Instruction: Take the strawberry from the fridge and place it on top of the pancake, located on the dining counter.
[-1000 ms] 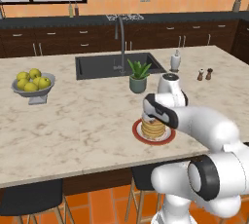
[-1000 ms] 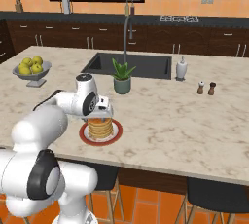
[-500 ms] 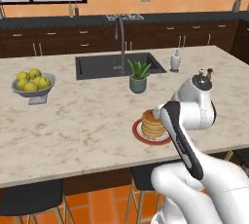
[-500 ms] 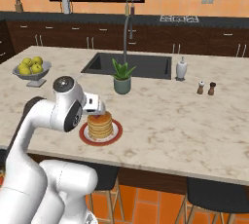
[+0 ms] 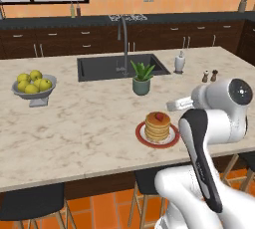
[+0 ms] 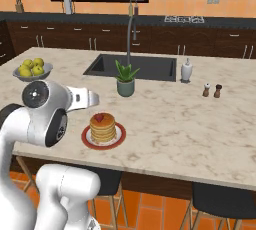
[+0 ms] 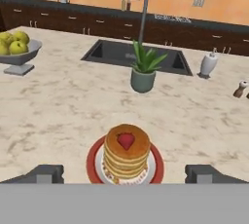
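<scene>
The strawberry (image 7: 126, 140) lies on top of the pancake (image 7: 127, 156), near the middle of the top cake, so the placing step looks done and the arm appears to be at the retreat stage. In the hand view the end effector (image 7: 124, 173) hangs above and in front of the stack, its two dark finger tips spread wide to either side of the red-rimmed plate (image 7: 91, 162), holding nothing and touching nothing.

The pancake stack sits on the table (image 5: 74, 123) close to its near edge. Taking the hand view as a clock face centred on the stack, the potted plant (image 7: 144, 74) stands at 12 o'clock and the sink (image 7: 116, 52) lies beyond it. The bowl of yellow-green fruit (image 7: 14, 47) is well off at 10 o'clock, the white dispenser bottle (image 7: 208, 64) at 1 o'clock.

What remains, by judgement, is only to lift the end effector clear without brushing the stack.

The berry looks heart-shaped from above, its long axis running roughly 12 to 6 o'clock, the narrow tip toward 6; it lies flat, not upright, though it is too small to be certain.
</scene>
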Motion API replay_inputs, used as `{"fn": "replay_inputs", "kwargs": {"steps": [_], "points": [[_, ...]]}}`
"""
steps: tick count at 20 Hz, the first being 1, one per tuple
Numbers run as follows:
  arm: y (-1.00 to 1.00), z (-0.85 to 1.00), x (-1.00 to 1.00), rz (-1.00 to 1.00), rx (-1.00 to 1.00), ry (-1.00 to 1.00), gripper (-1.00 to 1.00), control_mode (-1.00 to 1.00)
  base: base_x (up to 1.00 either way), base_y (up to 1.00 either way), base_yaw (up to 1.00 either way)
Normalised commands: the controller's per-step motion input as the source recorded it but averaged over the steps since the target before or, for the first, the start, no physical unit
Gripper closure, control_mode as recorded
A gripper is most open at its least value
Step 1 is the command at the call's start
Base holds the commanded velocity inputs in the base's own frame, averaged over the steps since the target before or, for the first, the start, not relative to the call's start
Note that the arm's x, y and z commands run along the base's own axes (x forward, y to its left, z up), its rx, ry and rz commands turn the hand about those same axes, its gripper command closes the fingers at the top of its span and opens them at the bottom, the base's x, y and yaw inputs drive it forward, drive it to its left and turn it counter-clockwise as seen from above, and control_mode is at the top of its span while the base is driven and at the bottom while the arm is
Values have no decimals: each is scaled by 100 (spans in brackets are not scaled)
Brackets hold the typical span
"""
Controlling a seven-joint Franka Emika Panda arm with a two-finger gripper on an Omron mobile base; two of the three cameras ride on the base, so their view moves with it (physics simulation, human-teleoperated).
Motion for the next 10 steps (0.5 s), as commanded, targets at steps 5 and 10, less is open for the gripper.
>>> {"fn": "replay_inputs", "kwargs": {"steps": [5,10], "points": [[0,72,-83,1,0,-17,-100,-100,0,0,0],[0,27,-100,0,5,-18,-100,-100,0,0,0]]}}
